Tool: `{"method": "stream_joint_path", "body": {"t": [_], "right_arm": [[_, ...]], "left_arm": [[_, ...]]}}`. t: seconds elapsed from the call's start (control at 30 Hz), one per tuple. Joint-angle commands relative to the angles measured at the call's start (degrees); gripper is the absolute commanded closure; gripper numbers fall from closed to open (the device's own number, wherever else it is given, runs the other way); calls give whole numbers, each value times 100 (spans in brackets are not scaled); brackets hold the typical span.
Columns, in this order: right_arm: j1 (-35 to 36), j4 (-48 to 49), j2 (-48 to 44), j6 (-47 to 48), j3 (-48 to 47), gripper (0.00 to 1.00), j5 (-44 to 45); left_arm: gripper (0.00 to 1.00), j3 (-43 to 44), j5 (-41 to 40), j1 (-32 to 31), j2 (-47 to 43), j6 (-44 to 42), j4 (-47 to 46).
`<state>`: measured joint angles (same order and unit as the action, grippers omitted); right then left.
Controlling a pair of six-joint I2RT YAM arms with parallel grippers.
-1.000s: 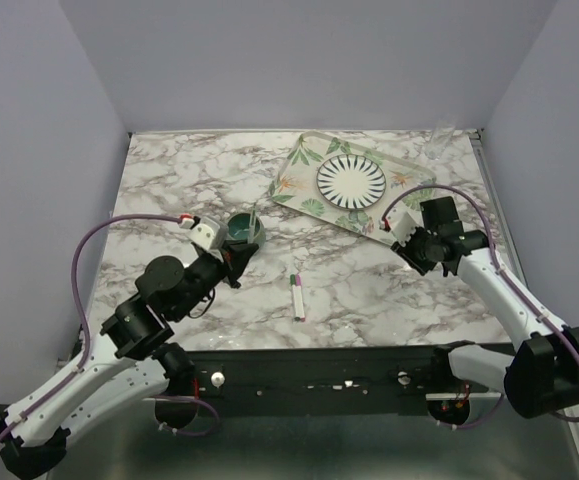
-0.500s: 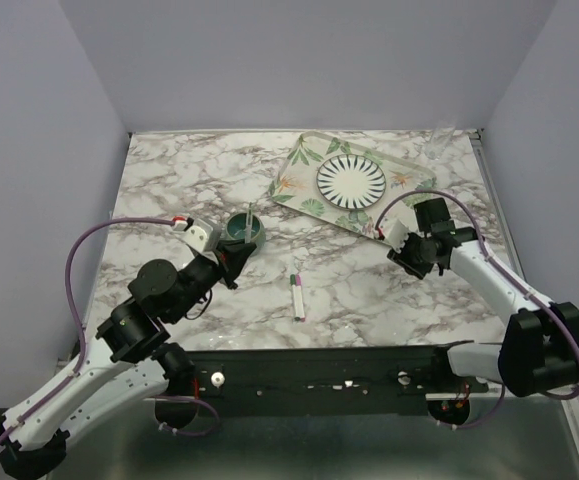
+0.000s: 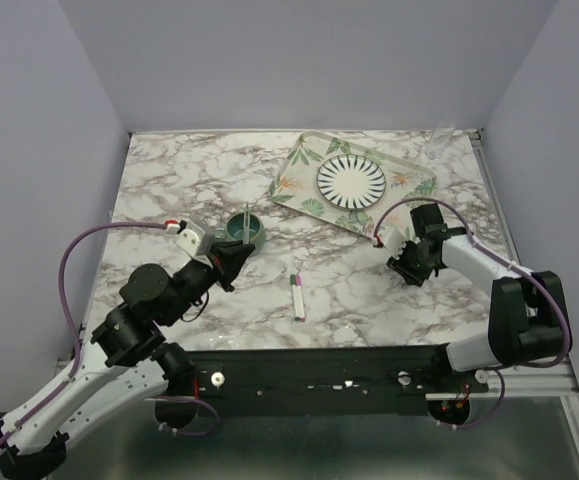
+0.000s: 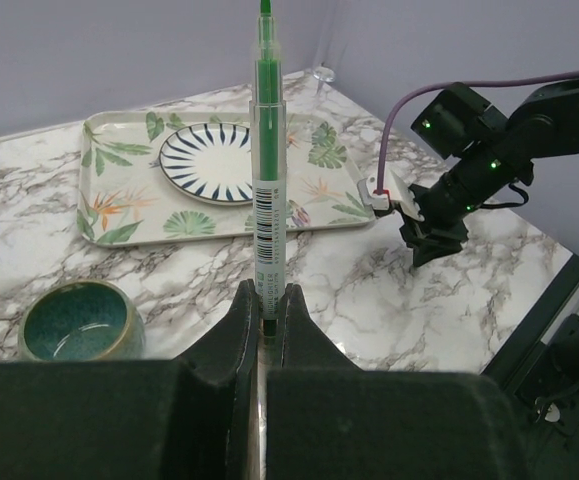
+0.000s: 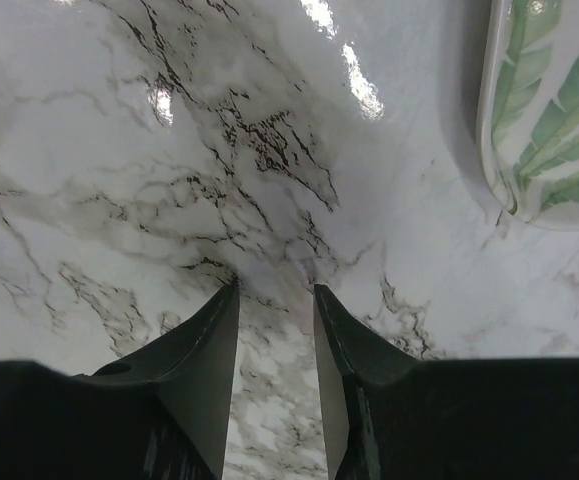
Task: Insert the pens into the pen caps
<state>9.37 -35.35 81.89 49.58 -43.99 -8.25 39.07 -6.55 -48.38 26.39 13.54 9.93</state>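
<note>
Green pen (image 4: 267, 150) stands upright, clamped at its base in your left gripper (image 4: 266, 300), near the teal cup (image 4: 77, 320). Two more pens lie on the marble table (image 3: 169, 190) between the arms. Your right gripper (image 5: 276, 295) hovers low beside the tray (image 5: 529, 150), fingers parted, holding nothing.

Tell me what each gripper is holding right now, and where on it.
Left gripper pinches the green pen near its bottom end, standing it upright. Right gripper holds nothing.

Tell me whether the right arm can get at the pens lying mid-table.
Probably yes: only bare marble tabletop lies between the right end effector and those pens, and its jaws stand open, empty.
</note>
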Motion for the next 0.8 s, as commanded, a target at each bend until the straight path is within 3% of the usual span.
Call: {"method": "stream_joint_path", "body": {"t": [0.0,0.5,0.7,0.77], "right_arm": [[-101,11,82,34,-155,57,-71],[-93,406,652,-300,-66,64,-2],[-84,135,1092,-615,-636,75,61],[-75,55,1189,-722,-734,84,52]], "left_arm": [[100,-31,206,13,-90,61,-167],[100,13,57,22,-222,35,-88],[100,13,-136,13,-380,8,-53],[100,4,-128,22,-424,8,-62]]}}
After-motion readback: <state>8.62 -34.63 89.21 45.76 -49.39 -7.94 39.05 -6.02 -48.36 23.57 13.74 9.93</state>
